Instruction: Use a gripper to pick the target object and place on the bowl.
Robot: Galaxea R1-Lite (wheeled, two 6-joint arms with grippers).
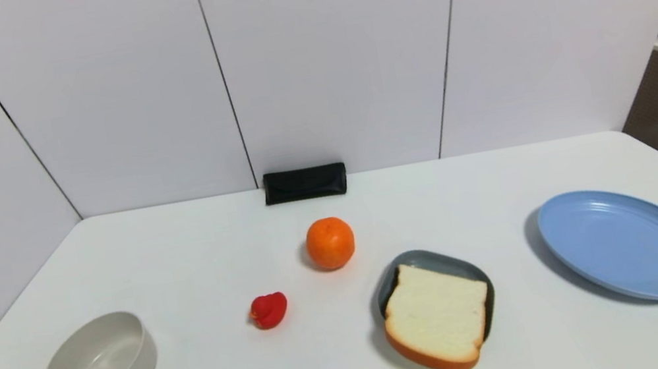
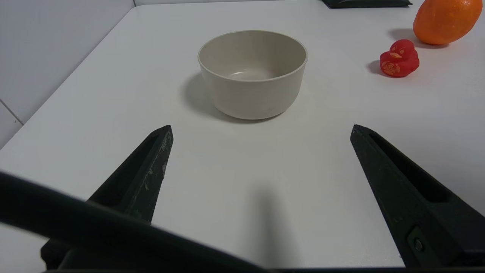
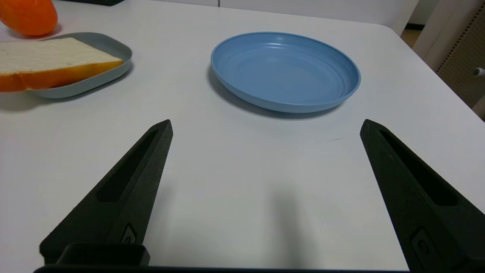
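The toast slice (image 1: 436, 315) lies flat on the grey-blue square dish (image 1: 428, 258), its crust end overhanging the dish's near rim, right of centre on the white table (image 1: 179, 249). The bowl (image 1: 100, 366) sits well apart on the near left, past a red toy duck (image 1: 269, 309) and an orange (image 1: 330, 243). I'd take the slice by that overhanging crust edge (the dish rim blocks the other sides), pinching across its thickness and lifting clear before crossing. My right gripper (image 3: 265, 125) hangs low over bare table facing the blue plate (image 3: 285, 71), jaws wide apart and holding nothing. The left gripper (image 2: 261, 127) is likewise spread, pointed at the bowl.
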